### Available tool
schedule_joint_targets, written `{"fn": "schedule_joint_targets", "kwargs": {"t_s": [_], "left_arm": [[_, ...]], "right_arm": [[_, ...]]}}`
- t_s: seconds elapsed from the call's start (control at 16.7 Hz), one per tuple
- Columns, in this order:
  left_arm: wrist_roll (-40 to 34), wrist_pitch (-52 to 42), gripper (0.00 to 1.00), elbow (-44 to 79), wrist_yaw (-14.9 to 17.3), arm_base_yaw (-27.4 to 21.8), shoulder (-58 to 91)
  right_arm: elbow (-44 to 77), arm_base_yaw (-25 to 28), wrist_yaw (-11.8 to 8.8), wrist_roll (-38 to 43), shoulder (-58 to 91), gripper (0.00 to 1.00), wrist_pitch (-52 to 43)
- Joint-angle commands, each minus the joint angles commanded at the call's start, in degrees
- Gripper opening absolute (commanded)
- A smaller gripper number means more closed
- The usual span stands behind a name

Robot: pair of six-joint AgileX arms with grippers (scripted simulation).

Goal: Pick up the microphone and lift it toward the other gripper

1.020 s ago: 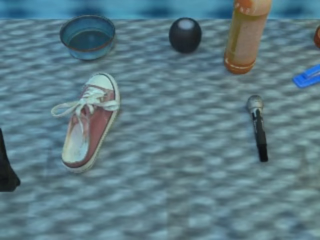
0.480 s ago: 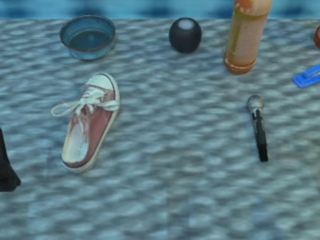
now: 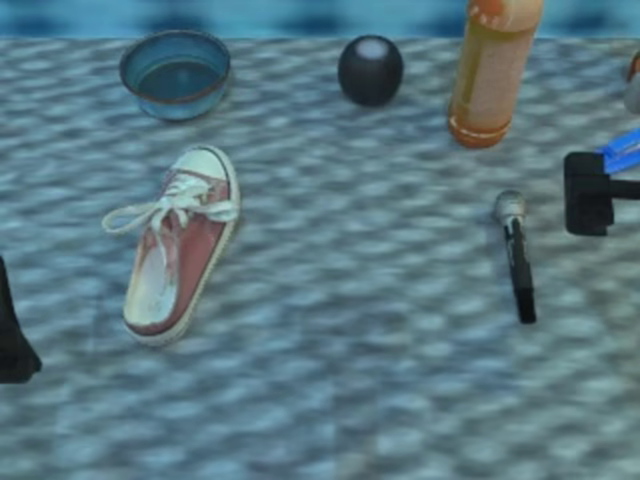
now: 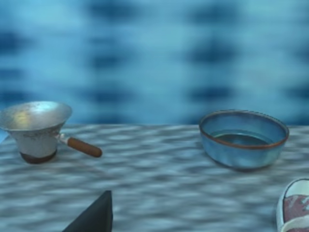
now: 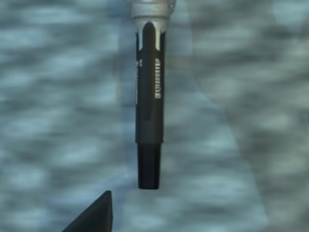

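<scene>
The microphone lies flat on the right half of the table, its silver mesh head toward the far edge and its black handle toward the near edge. My right gripper has come in from the right edge and hovers open just right of the mic's head, not touching it. In the right wrist view the microphone lies lengthwise ahead of one dark fingertip, with nothing between the jaws. The other gripper, my left gripper, is parked open at the left edge.
A pink shoe lies left of centre, a blue bowl behind it. A black ball and an orange bottle stand along the back. A blue clip-like object lies behind the right gripper. A silver pan shows in the left wrist view.
My right gripper has entered from the right edge and now partly covers the blue object. The microphone and the left arm have not moved.
</scene>
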Motion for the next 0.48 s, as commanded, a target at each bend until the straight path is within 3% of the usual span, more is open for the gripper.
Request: {"fn": "schedule_joint_targets", "kwargs": {"t_s": [0.48], "left_arm": [[0.0, 0.0, 1.0, 0.0, 0.0, 0.0, 0.0]], "right_arm": [[23.6, 5.5, 0.5, 6.0, 29.5, 1.0, -15.4]]}}
